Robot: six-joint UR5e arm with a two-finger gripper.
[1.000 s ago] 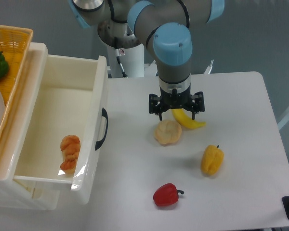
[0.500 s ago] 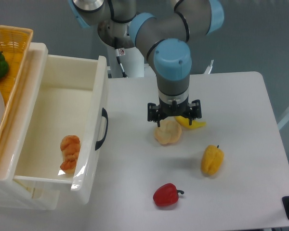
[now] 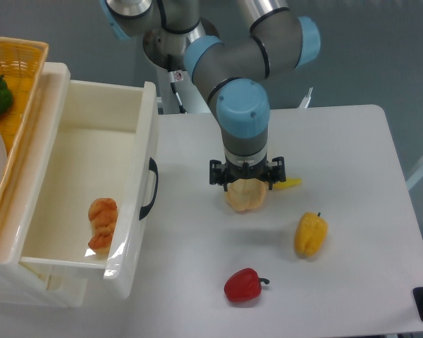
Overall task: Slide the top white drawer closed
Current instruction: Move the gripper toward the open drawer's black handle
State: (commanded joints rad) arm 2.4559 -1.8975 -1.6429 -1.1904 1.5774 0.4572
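The top white drawer is glossy plastic (its black handle smooth too), the yellow basket woven, the table matt white.

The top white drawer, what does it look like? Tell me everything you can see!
The top white drawer is a deep, glossy white plastic tray, pulled wide open toward the table. One curved black handle sits on its front. Inside, near the front, lies an orange croissant-like pastry. The gripper hangs over the table, apart from it.
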